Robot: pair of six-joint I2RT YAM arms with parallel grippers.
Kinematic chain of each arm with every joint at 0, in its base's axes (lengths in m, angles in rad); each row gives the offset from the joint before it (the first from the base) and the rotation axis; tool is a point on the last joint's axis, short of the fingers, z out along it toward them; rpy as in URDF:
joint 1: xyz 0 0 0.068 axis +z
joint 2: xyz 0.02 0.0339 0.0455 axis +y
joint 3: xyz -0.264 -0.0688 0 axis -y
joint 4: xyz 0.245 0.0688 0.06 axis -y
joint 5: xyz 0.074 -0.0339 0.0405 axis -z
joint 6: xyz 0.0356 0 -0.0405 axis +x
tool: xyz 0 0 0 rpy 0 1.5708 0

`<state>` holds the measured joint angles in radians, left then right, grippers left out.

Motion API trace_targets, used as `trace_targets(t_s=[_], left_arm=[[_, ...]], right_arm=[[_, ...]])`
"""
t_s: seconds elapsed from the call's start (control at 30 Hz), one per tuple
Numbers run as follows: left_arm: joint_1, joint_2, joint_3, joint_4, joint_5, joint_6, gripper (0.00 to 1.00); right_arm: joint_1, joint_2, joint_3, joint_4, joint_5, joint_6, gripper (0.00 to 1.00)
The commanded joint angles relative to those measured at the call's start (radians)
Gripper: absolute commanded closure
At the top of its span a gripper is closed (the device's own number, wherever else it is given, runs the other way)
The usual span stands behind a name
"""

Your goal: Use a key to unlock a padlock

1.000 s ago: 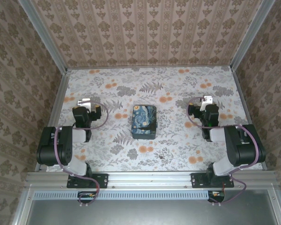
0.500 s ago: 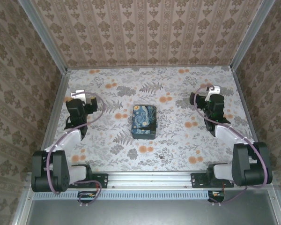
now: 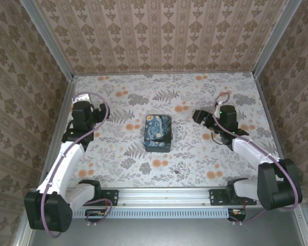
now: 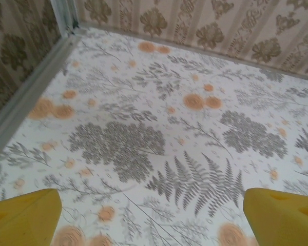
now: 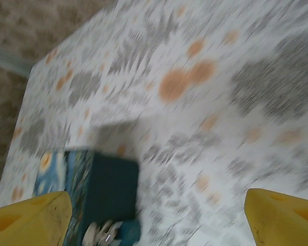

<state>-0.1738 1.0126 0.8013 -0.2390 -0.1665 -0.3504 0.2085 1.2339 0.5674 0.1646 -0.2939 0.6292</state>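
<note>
At table centre, seen from above, stands the printed box (image 3: pixel 158 132), its top bearing a blue-and-yellow swirl pattern; a dark patch (image 3: pixel 165 139) sits at its near right corner. At the box, on its right side, the padlock (image 3: pixel 178 171) shows as a tiny dark speck, well apart from both arms; its detail is too small to resolve.

Left gripper (image 3: pixel 81 98): stretched toward the far left corner, close to the left wall (image 3: pixel 20 102). Its yellow pads (image 4: pixel 25 218) stand at opposite edges of the wrist view, spread wide and empty above the cloth.

Right gripper (image 3: pixel 199 116): right of the box and apart from it. Its fingertips (image 5: pixel 282 218) are likewise spread wide and empty.

Right wrist view, blurred: the box's dark teal side, with small silvery pieces (image 5: pixel 103 233) at its foot that cannot be identified.
</note>
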Motion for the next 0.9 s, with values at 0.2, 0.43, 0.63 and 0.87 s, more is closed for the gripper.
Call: trace_targets(t_s=[0.2, 0.43, 0.63, 0.87], left_arm=[[-0.053, 0.009, 0.065, -0.165, 0.085, -0.131, 0.00], [-0.079, 0.023, 0.066, -0.188, 0.096, -0.167, 0.00], [-0.099, 0.028, 0.044, -0.171, 0.108, -0.193, 0.00], [-0.118, 0.034, 0.026, -0.165, 0.133, -0.227, 0.00]], right_arm=[[0.286, -0.050, -0.204, 0.080, 0.141, 0.276, 0.12], [0.471, 0.036, -0.128, 0.107, 0.234, 0.338, 0.11], [0.589, 0.188, -0.003, 0.177, 0.237, 0.405, 0.12], [0.664, 0.486, 0.249, 0.385, 0.085, 0.489, 0.12]])
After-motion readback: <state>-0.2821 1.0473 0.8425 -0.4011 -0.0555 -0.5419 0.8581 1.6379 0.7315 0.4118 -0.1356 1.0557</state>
